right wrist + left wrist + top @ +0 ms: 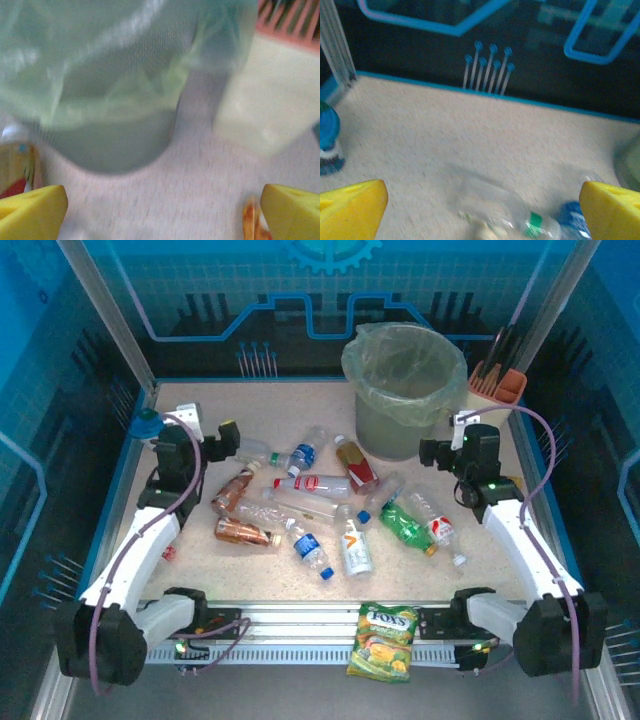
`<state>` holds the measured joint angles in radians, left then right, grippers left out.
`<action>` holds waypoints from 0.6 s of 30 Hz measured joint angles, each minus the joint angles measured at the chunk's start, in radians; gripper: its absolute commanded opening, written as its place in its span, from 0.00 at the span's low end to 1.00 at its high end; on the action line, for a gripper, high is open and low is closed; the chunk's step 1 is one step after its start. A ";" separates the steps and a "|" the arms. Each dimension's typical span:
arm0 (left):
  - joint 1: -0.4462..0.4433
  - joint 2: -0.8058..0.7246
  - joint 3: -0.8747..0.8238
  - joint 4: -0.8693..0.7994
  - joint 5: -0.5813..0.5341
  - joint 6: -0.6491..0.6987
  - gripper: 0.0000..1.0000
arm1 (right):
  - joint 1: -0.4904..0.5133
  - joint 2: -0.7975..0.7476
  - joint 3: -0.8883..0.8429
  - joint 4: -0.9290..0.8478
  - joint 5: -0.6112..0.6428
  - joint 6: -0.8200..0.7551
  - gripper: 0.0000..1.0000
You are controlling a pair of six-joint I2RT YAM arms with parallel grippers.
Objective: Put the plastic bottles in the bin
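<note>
Grey, round and lined with a pale green bag, the bin (388, 430) stands close to the far edge of the counter (280, 405), right of its middle. The beige and orange utensil holder (497, 388) sits just beside it in the far right corner.

The plastic bottles (320, 486) lie on their sides, scattered across the middle of the counter between the two arms. A green bottle (407, 527) is towards the right edge and a copper-brown bottle (243, 531) towards the left. A white bottle (356, 552) and a blue-labelled bottle (311, 551) lie nearer the near edge. A bottle with a red label (356, 466) lies closest to the foot of the bin.

The left fingers (355, 207) are yellow and spread wide apart with nothing between them. They are high over the far left part of the counter. A clear bottle (492, 210) lies just ahead of them, blurred in the wrist view. A blue round object (327, 131) sits near the left edge.

The right fingers (35, 210) are likewise released and empty. They face the bin's wall from close by, with the utensil holder off to their right.

A yellow-green candy bag (383, 640) lies at the near edge between the arm bases.
</note>
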<state>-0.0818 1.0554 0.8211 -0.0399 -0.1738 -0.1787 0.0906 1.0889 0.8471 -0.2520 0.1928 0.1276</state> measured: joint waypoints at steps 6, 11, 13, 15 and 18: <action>-0.080 -0.004 0.046 -0.379 0.142 -0.080 0.99 | 0.001 0.037 0.058 -0.429 -0.069 0.091 0.91; -0.109 -0.047 0.042 -0.530 0.259 -0.156 0.99 | 0.001 0.115 0.066 -0.571 -0.142 0.128 0.92; -0.118 -0.074 0.037 -0.554 0.285 -0.180 0.99 | 0.001 0.169 0.066 -0.584 -0.155 0.128 0.93; -0.124 -0.098 0.027 -0.567 0.303 -0.197 0.99 | 0.001 0.217 0.066 -0.585 -0.151 0.127 0.94; -0.125 -0.115 0.016 -0.584 0.312 -0.217 0.99 | 0.001 0.276 0.066 -0.572 -0.148 0.127 0.94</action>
<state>-0.2070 0.9405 0.8371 -0.6239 0.1387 -0.3962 0.0914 1.3651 0.9131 -0.8242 0.0448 0.2546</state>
